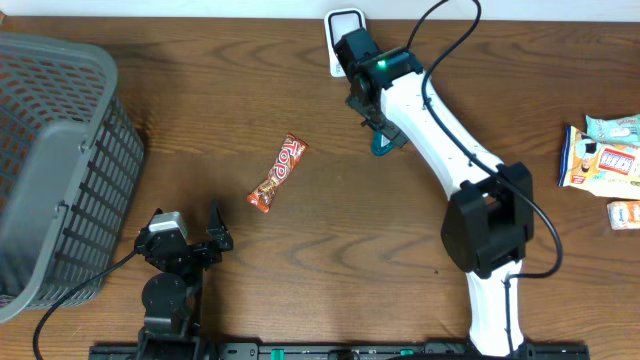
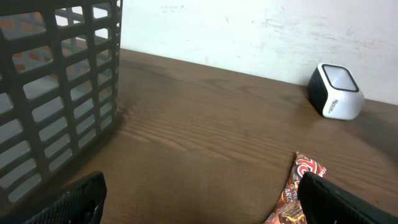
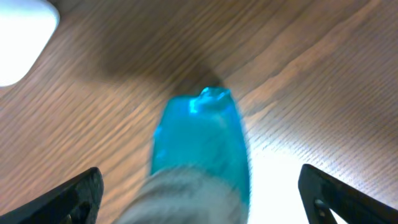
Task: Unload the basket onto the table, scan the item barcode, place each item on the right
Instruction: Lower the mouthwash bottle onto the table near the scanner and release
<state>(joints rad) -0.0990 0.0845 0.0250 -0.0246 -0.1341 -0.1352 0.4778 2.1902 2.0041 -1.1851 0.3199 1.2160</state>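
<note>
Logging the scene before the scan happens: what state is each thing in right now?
left gripper: open, empty.
right gripper: open, holding nothing.
teal bottle: standing on the table under the right gripper, not gripped.
candy bar: lying flat, untouched.
scanner: standing at the far edge.
basket: upright, contents unclear.
snack packets: lying at the right edge.

The brown wooden table holds a grey basket at far left, a candy bar mid-frame, a white scanner at top centre, a teal bottle below it, and 3 snack packets at far right.
</note>
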